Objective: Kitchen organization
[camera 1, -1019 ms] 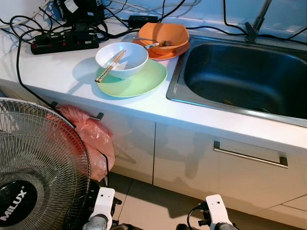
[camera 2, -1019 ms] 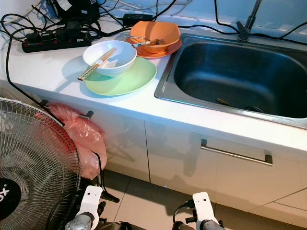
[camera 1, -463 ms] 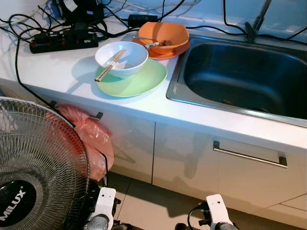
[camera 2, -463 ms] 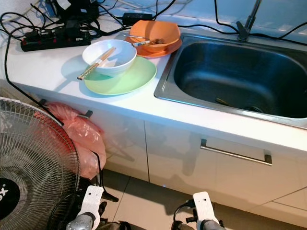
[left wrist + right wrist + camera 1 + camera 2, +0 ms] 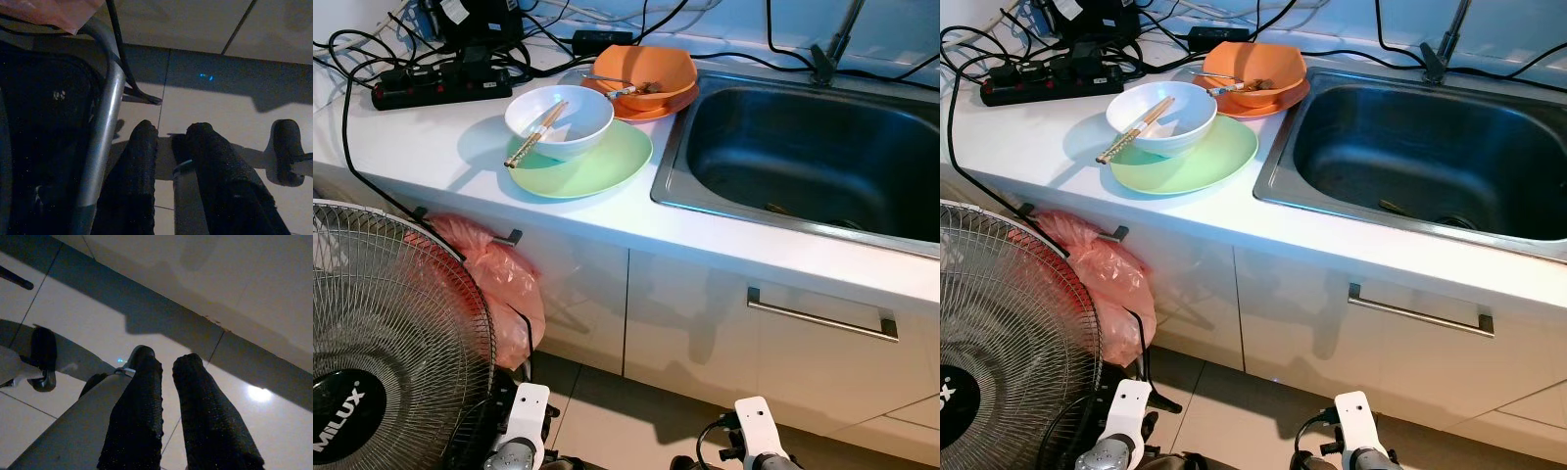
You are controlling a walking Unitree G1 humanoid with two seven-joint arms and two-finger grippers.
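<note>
View drifted slightly | fan [image 5: 372,372] reads MILUX | left end effector [image 5: 171,134], right end effector [image 5: 166,362] slightly parted, empty

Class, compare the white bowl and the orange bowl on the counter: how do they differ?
The white bowl sits on a green plate and holds chopsticks; the orange bowl sits on an orange plate, nearer the sink, with a metal utensil and food scraps. Both are used and upright.
</note>
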